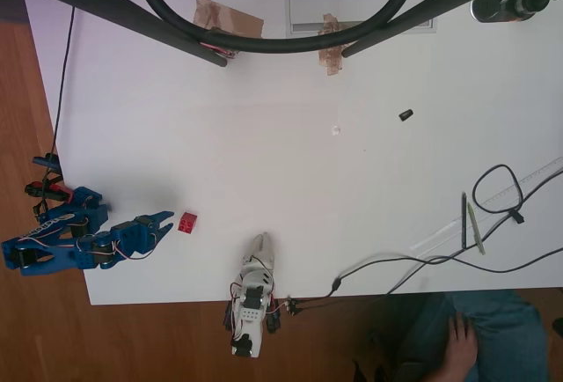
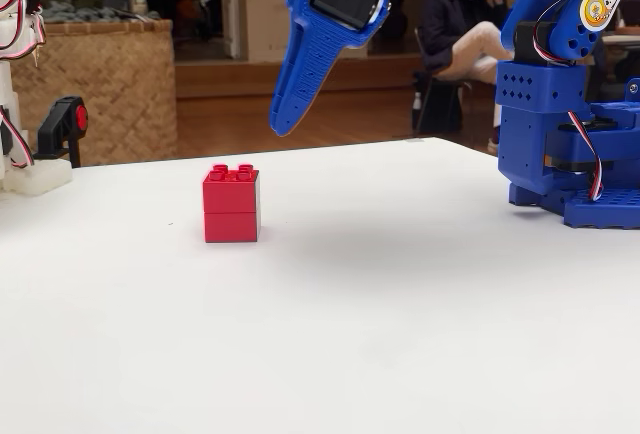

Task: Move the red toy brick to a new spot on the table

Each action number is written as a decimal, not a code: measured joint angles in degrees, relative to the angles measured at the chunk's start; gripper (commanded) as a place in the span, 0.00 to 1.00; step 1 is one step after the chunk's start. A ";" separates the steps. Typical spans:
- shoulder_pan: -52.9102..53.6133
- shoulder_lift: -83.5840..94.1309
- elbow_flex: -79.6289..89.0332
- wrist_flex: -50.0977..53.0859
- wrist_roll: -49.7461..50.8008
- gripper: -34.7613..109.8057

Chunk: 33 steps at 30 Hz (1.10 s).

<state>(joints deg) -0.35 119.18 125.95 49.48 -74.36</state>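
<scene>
On the table (image 1: 264,135), the red toy brick (image 1: 187,222) sits just beside the pincer (image 1: 164,220).

bright red toy brick (image 2: 231,204), blue gripper (image 1: 164,221), plain white table (image 1: 264,135), small black piece (image 1: 405,114)

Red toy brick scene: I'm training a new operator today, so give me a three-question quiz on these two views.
1. True or false: the pincer is shut on the red toy brick.
2. In the fixed view, the brick rests on: A) the table B) a blue arm base C) a tray.
3. Fill in: in the overhead view, a small black piece lies far to the brick's ____.

Key: 1 false, the pincer hangs apart from the brick, jaws parted in the overhead view; 2 A; 3 right.
</scene>
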 measured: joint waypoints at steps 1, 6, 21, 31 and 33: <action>0.18 -0.97 -0.79 -0.35 -0.09 0.37; 2.02 -6.15 -2.64 -4.31 -0.26 0.39; 8.88 -9.76 4.83 -18.28 -5.80 0.42; 8.61 -12.83 7.12 -22.85 -2.72 0.42; 7.91 -13.71 7.12 -23.12 -2.29 0.41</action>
<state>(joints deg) 7.56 105.47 133.07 26.37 -76.64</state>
